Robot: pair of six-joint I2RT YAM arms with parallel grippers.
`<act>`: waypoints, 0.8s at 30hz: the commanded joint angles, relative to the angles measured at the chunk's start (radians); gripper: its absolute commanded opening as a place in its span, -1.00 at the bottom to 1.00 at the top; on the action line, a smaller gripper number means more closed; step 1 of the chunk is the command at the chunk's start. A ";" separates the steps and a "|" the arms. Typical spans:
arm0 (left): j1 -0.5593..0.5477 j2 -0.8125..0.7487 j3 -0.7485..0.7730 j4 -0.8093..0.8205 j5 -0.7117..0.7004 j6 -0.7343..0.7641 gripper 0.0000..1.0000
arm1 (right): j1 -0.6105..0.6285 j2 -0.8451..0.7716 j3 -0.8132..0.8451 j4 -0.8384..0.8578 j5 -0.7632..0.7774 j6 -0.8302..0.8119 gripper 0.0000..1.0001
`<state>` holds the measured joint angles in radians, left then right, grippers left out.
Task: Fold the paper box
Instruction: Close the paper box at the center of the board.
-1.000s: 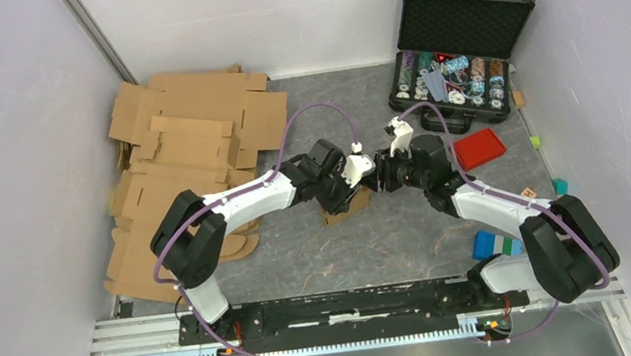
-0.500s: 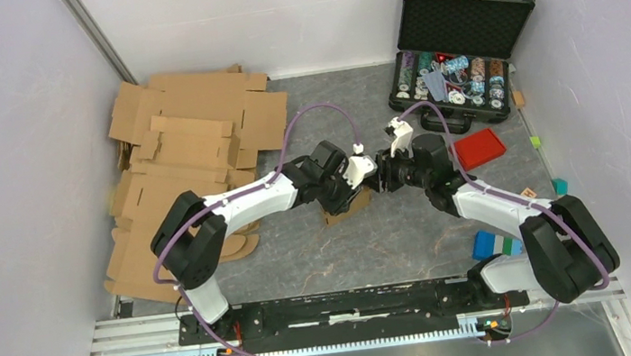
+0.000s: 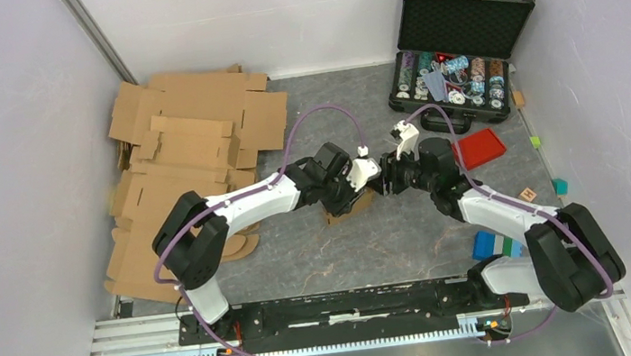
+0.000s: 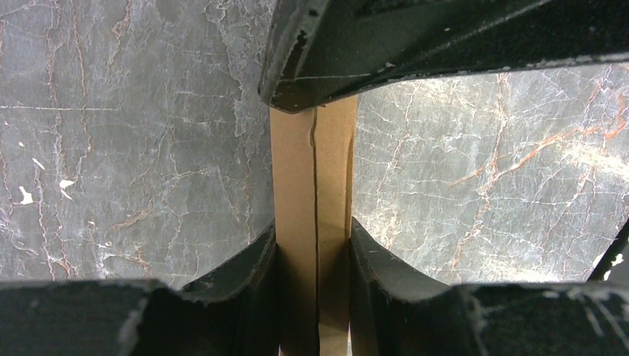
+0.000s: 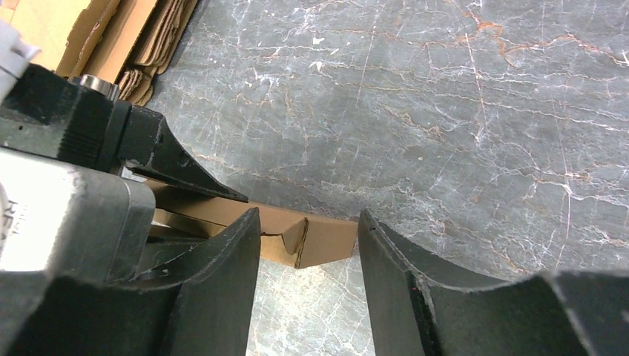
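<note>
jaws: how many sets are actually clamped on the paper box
1. The left gripper is clamped on the paper box, jaws flat against both faces. The right gripper is open, jaws apart at the box's corner.

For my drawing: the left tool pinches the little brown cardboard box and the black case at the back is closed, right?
Not quite: the top view shows the black rectangular case open, its lid raised. The left tool does pinch the small brown cardboard box.

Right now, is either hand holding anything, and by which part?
Left hand clamps the paper box across its narrow width, a finger on each side. Right hand is open, holding nothing.
</note>
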<state>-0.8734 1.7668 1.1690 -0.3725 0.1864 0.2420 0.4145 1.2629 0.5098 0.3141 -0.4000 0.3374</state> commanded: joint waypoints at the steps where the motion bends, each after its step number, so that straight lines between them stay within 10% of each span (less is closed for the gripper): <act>1: -0.030 0.077 0.021 -0.022 -0.027 0.006 -0.70 | 0.056 -0.051 -0.007 0.081 -0.159 -0.104 0.15; 24: -0.030 0.092 0.037 -0.049 -0.010 0.008 -0.71 | 0.050 -0.138 -0.052 0.128 -0.226 -0.112 0.18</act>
<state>-0.8818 1.7802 1.1877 -0.3885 0.2119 0.2749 0.4076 1.1835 0.4587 0.3199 -0.3706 0.3073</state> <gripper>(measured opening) 0.389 0.578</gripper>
